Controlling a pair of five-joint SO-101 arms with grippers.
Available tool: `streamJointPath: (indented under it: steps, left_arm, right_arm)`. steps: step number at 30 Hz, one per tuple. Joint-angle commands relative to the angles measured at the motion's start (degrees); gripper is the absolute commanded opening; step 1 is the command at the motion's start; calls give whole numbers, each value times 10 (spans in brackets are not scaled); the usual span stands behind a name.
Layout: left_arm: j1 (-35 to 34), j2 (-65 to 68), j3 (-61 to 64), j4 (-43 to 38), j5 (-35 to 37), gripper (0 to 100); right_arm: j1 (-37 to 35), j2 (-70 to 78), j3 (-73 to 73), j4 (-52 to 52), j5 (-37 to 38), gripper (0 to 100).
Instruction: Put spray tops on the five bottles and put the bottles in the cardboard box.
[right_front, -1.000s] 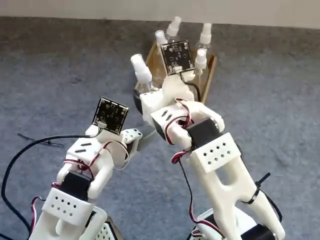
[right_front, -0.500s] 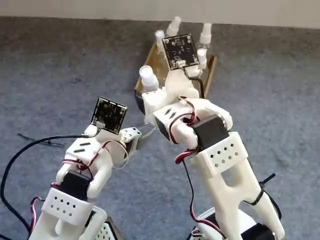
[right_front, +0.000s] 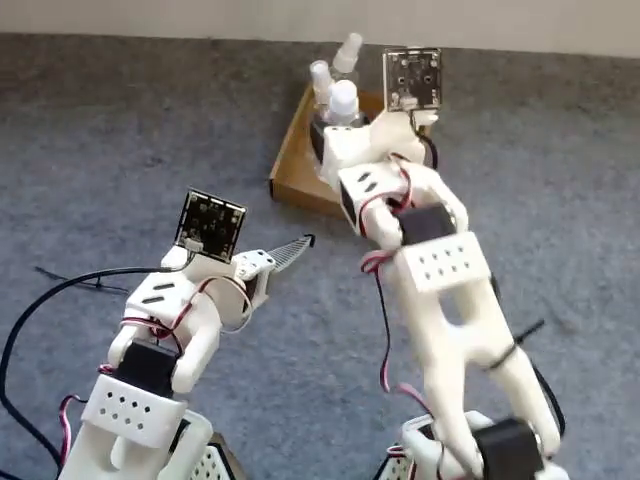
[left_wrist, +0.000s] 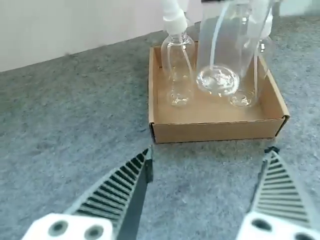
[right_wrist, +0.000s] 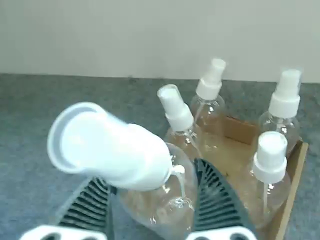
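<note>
Over the cardboard box (right_front: 290, 165) at twelve o'clock, the right gripper (right_wrist: 150, 175) clamps the fifth bottle (right_wrist: 120, 150); lower it upright, clear of neighbouring spray tops (right_wrist: 272, 150); the left gripper (left_wrist: 209, 151) gapes wide, empty.

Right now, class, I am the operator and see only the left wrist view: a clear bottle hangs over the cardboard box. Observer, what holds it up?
Observer: The right gripper is shut on the clear bottle, one finger on each side of its body.
Operator: Does it carry a spray top?
Observer: Yes, a white spray top sits on its neck.
Operator: How many bottles stand in the cardboard box?
Observer: I count four other bottles, each with its spray top on.
</note>
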Motion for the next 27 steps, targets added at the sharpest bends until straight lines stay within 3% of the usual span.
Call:
streamJointPath:
  steps: [1, 9, 27]
  left_arm:
    - [-3, -10, 8, -18, -4, 305]
    - [-3, -9, 8, -18, -4, 305]
    - [-3, -14, 8, -18, -4, 305]
  right_arm:
    - [22, 50, -13, -53, -5, 4]
    - [22, 113, -15, -119, -6, 4]
    - [22, 185, -16, -125, -5, 4]
